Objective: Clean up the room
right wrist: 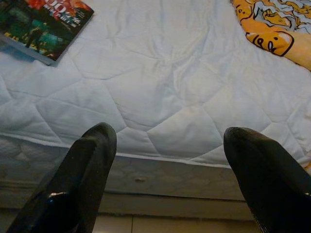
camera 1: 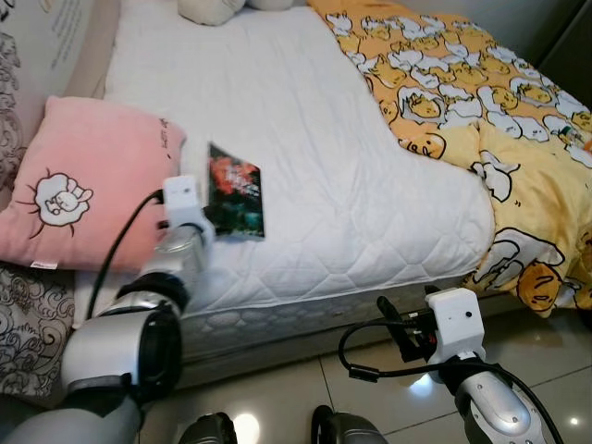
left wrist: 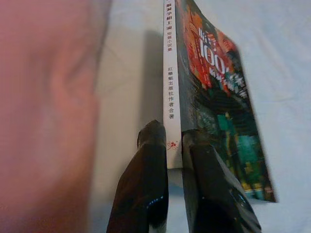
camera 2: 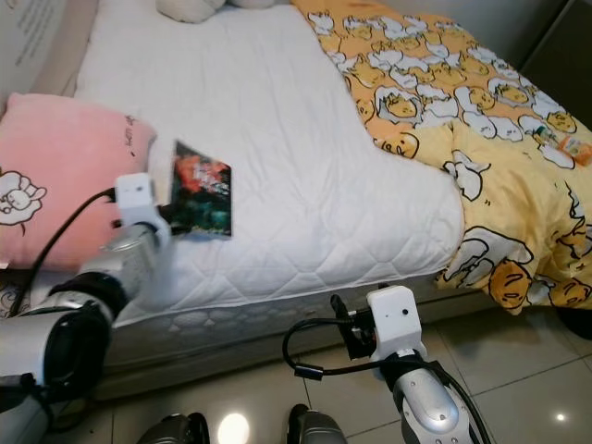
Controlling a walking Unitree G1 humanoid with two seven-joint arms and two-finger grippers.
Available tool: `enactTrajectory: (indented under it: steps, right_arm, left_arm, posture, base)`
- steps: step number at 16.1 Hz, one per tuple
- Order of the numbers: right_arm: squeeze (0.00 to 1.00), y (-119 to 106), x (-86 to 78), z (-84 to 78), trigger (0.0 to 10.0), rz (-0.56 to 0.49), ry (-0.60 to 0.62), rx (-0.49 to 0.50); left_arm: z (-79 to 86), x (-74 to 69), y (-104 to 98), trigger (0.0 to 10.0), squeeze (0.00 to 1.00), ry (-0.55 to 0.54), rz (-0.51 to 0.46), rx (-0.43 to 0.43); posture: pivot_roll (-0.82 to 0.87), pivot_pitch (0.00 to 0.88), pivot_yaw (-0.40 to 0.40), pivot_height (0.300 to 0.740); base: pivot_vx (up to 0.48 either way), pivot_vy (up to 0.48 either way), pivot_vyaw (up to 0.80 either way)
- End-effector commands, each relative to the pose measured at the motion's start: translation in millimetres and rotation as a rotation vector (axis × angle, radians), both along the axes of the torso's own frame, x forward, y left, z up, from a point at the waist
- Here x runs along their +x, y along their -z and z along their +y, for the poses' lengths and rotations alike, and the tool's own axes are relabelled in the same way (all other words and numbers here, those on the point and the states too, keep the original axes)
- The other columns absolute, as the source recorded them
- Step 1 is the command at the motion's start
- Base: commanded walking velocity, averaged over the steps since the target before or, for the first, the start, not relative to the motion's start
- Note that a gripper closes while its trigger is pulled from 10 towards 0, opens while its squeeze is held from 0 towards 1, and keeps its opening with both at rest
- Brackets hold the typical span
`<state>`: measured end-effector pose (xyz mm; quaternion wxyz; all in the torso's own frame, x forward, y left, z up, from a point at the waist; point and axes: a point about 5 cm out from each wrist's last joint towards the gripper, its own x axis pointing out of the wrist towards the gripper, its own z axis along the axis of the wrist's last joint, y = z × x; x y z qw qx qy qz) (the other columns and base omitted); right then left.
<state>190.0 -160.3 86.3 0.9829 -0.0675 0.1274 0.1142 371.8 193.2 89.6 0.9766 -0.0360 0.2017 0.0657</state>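
While its silver arm reaches over the bed's near edge, the left gripper [left wrist: 175, 141] has its two black fingers pressed onto the near end of a paperback book with a dark red-and-green cover and a white spine [camera 1: 237, 191], one finger on the spine side and one on the cover. That book rests on the white quilted mattress [camera 1: 305, 139], tilted up along its spine edge, just beside a pink square cushion printed with a white cartoon figure [camera 1: 79, 180]. From the head, the wrist block hides the fingers themselves, and the cover lettering is too blurred to read. Low before the bed, over the glossy tiled floor [camera 2: 518, 388], the right gripper [right wrist: 170, 141] hangs with its fingers spread wide, holding nothing. A yellow duvet patterned with cartoon characters [camera 1: 481, 83] covers the mattress's right side, cut off at the frame edge.
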Motion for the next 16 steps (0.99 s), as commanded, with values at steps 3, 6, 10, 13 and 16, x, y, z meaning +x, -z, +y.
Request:
enactTrajectory:
  steps: [3, 6, 10, 13, 16]
  right_arm:
    - [0.00, -0.7, -0.8, -3.2, 10.0, 0.012, 0.009, -0.011]
    - [0.00, 1.9, 1.1, -3.5, 10.0, 0.017, 0.014, -0.014]
    - [0.00, 7.5, 12.8, -2.1, 10.0, 0.005, 0.037, 0.004]
    - [0.00, 10.3, 24.8, 3.2, 10.0, -0.017, 0.041, 0.029]
    - [0.00, 1.0, 38.7, -9.3, 10.0, -0.089, 0.142, 0.078]
  left_arm:
    - [7.4, 1.4, -4.4, 0.2, 1.00, 0.023, 0.011, 0.117]
    - [12.6, 5.8, -14.6, 10.0, 1.00, 0.000, -0.023, 0.135]
    - [16.9, 4.9, -15.7, 10.0, 1.00, -0.063, -0.060, 0.118]
    - [-13.0, 8.0, -15.9, 10.0, 1.00, 0.109, -0.112, 0.148]
    - [-54.7, -10.8, -6.0, 10.0, 1.00, 0.369, -0.275, 0.041]
  posture:
    - [-0.21, 0.097, -0.106, 0.740]
    - [-0.20, 0.084, -0.099, 0.740]
    - [-0.14, 0.024, -0.074, 0.740]
    - [-0.11, 0.000, -0.039, 0.740]
    - [-0.02, 0.000, -0.028, 0.740]
  base:
    - [0.000, 0.000, 0.00]
    - [0.000, 0.000, 0.00]
    - [0.000, 0.000, 0.00]
    - [0.000, 0.000, 0.00]
    - [0.000, 0.000, 0.00]
